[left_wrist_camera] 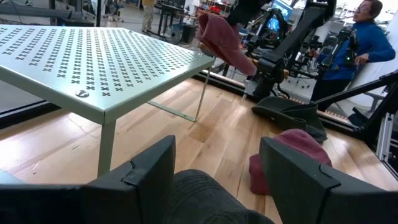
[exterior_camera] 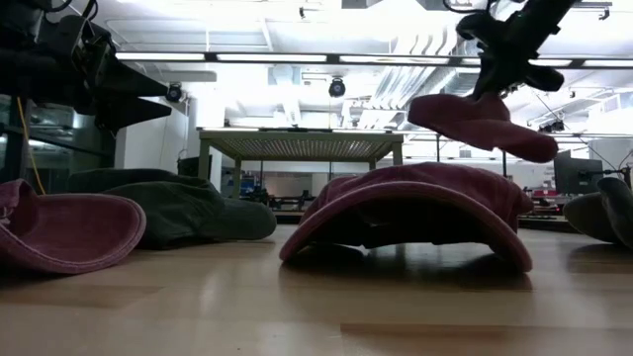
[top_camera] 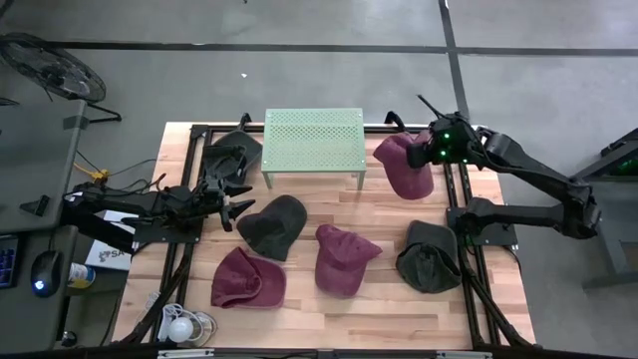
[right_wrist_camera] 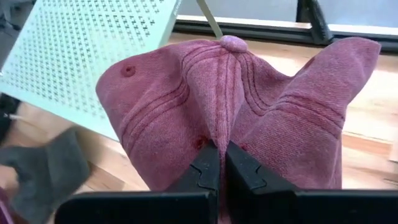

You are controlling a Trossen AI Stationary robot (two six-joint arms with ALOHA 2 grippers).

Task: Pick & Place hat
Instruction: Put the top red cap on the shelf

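On the wooden tabletop (top_camera: 389,204), a green perforated stand (top_camera: 312,140) sits at upper centre, and just right of it the right gripper (right_wrist_camera: 220,163) pinches a maroon hat (top_camera: 406,166) aloft, while the left gripper (left_wrist_camera: 214,167), fingers wide, hovers over a dark hat (top_camera: 273,225) at centre-left.

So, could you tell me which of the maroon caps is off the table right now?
The maroon cap pinched in the right gripper, held up beside the green perforated stand. The other two maroon caps lie on the wood.
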